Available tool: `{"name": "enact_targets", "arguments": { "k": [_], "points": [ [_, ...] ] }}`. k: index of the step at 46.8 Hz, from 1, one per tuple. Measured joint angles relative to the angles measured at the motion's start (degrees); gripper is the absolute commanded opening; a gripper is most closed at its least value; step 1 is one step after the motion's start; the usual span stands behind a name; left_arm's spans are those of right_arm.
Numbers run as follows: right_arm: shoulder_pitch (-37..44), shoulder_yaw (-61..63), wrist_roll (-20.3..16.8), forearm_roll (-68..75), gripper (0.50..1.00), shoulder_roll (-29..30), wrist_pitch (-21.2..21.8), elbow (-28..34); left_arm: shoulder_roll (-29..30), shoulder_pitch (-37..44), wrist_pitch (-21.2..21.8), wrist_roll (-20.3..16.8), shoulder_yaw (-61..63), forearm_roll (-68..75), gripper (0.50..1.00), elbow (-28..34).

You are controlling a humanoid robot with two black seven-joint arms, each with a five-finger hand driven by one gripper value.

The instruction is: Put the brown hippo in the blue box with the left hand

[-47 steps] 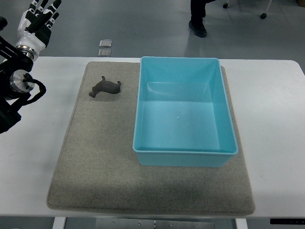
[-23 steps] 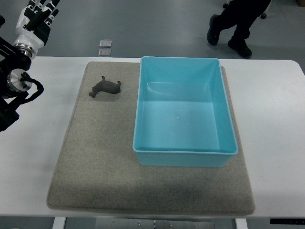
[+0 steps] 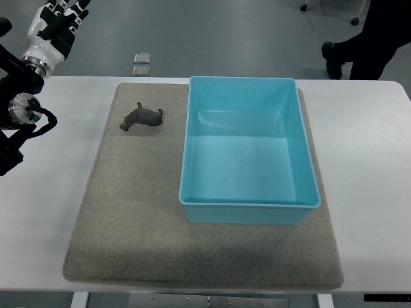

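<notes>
Small brown toy hippo on grey felt mat, just left of blue plastic box, long axis across. Left robot hand well up-left of hippo, fingers extended, empty.

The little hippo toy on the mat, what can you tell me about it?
The brown hippo is a small, dark brown figure, seemingly moulded plastic or rubber. It lies on its side on the grey mat, head toward the picture's left, legs sticking out. It sits left of the blue box, apart from it. Only the mat touches it.

Brown hippo, blue box, grey mat, white table
</notes>
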Motion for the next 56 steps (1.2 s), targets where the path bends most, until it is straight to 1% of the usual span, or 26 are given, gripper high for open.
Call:
{"name": "enact_targets", "arguments": {
  "k": [8,27,36,41,56],
  "points": [
    [0.00,0.00,0.00,0.00,0.936,0.00,0.00,0.00,0.15,-0.01,0.00,0.00,0.30,8.67,0.990,0.21],
    [0.00,0.00,0.00,-0.01,0.936,0.00,0.00,0.00,0.27,0.00,0.09,-0.11,0.46,21.00,0.984,0.64],
    [0.00,0.00,0.00,-0.01,0.936,0.00,0.00,0.00,0.28,0.06,0.09,-0.30,0.51,32.27,0.981,0.27],
    [0.00,0.00,0.00,-0.01,0.936,0.00,0.00,0.00,0.33,-0.42,0.14,-0.69,1.46,38.96,0.979,0.16],
    [0.00,0.00,0.00,-0.01,0.936,0.00,0.00,0.00,1.74,-2.08,0.07,-0.95,5.82,49.69,0.981,-0.10]
  ]
}}
